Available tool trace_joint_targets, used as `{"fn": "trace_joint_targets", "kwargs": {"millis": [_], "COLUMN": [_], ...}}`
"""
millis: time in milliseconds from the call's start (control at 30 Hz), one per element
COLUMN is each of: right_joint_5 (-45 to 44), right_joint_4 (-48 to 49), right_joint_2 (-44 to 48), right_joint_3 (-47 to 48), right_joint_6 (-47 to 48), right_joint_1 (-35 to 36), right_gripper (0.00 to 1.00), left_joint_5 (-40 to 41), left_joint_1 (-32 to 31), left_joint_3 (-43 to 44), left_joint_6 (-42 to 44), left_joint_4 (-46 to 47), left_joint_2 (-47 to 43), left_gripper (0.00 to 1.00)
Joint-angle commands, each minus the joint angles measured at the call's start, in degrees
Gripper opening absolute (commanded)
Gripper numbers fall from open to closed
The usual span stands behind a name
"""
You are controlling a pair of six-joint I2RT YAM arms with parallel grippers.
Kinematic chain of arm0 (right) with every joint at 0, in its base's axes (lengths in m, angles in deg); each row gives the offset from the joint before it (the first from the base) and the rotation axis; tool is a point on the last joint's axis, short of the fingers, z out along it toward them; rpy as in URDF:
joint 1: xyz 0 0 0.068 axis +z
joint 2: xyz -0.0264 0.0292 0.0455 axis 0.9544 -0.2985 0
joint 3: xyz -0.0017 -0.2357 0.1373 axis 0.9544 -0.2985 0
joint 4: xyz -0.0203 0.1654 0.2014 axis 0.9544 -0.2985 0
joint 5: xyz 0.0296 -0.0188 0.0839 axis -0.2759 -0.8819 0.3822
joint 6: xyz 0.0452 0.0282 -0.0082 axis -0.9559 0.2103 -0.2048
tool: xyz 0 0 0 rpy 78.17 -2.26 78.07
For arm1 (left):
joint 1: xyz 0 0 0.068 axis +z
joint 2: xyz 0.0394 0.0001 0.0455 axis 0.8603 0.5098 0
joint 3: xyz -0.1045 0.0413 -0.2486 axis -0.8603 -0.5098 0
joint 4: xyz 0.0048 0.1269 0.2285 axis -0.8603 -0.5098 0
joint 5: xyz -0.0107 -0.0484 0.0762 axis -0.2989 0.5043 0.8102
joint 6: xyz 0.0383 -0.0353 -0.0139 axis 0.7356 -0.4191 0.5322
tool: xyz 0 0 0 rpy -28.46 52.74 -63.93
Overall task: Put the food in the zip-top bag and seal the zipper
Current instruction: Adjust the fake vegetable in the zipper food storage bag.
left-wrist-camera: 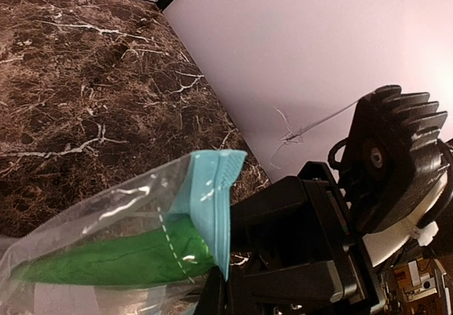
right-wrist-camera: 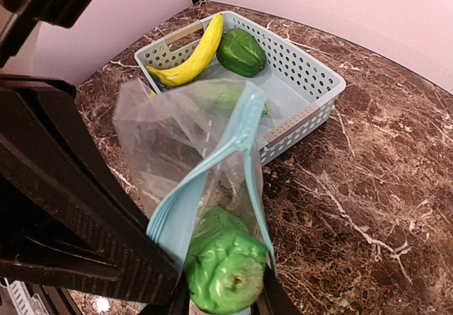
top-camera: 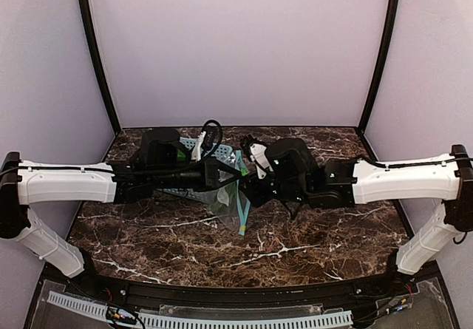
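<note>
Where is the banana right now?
In the right wrist view, the banana lies inside the light-blue basket at its left end, just left of the dark green bell pepper.

Thin clear plastic film on the zip-top bag (right-wrist-camera: 170, 131): glossy, crinkled, creased, catching white glints. Smoother opaque light-blue plastic along the zipper (left-wrist-camera: 212, 195), finely ribbed near its end. Looks moulded and lumpy, with a soft sheen, on the green piece (right-wrist-camera: 225, 265). Same slick plastic finish on the banana (right-wrist-camera: 195, 53) and the darker bell pepper (right-wrist-camera: 241, 52). Matt pale-blue perforated plastic for the basket (right-wrist-camera: 311, 71). Smooth, faintly shiny brown marble pattern on the table (right-wrist-camera: 368, 159). Matt black plastic on the right gripper (right-wrist-camera: 225, 295).
</note>
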Motion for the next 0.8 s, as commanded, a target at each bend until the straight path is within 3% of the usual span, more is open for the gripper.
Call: {"fn": "trace_joint_targets", "kwargs": {"millis": [0,133,367,567,767], "right_joint_5": [1.7,3.0,3.7,5.2,10.9], "right_joint_4": [1.1,1.1,-0.2,-3.0,-3.2], "right_joint_2": [-0.7,0.0,3.5,6.9,12.8], "right_joint_3": [2.4,2.4,0.8,-0.5,-3.6], "right_joint_6": [3.1,4.0,3.3,0.6,-3.2], "right_joint_1": [-0.8,-1.6,-1.7,-1.8,-1.7], "right_gripper": [0.31,0.37,0.46,0.50,0.62], "left_joint_5": [-7.3,-7.0,3.1,4.9,5.9], "left_joint_1": [-1.4,-1.6,-1.4,-0.6,0.3], "left_joint_3": [2.1,2.1,0.0,-1.0,-1.3], "left_joint_6": [1.0,1.1,-1.1,-3.0,-3.6], "left_joint_4": [1.7,1.2,-3.2,-3.1,-3.5], "left_joint_2": [1.4,1.7,-0.2,0.0,1.0], "left_gripper": [0.01,0.01,0.01,0.01,0.01]}}
